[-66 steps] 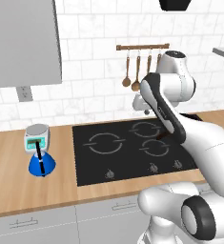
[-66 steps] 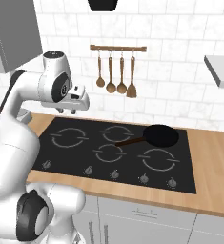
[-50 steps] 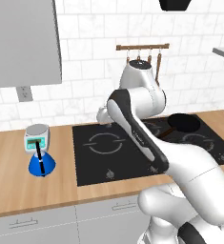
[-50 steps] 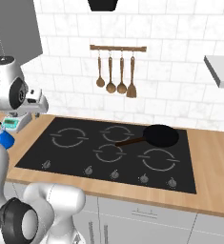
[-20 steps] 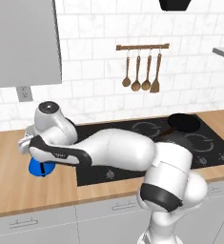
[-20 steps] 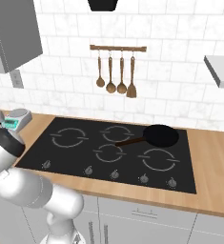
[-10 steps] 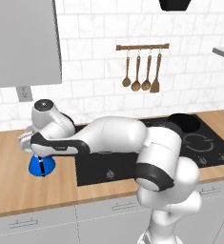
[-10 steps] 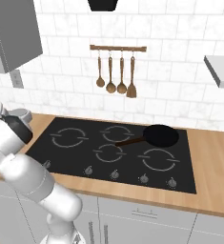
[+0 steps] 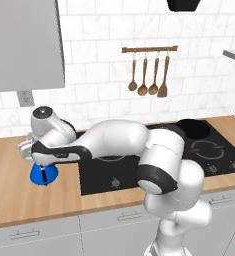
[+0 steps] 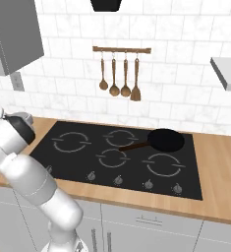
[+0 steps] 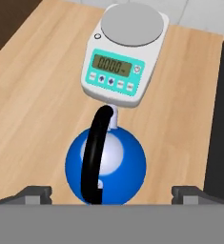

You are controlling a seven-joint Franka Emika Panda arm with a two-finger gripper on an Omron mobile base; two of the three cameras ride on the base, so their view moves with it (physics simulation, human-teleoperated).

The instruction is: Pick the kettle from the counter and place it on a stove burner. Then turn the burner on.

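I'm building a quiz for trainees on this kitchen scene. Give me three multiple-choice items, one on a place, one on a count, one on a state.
1. Where does the kettle stand?
A. on a burner
B. on the counter beside the scale
C. in the pan

2. How many utensils hang on the wall rail?
A. two
B. four
C. six

3. How is the claw set?
A. shut on the handle
B. open, one fingertip to each side of the kettle
C. shut on the scale

Answers:
1 B, the hand view shows the blue kettle on wood next to the scale.
2 B, four wooden utensils hang in a row.
3 B, the fingertips stand far apart, clear of the black handle.
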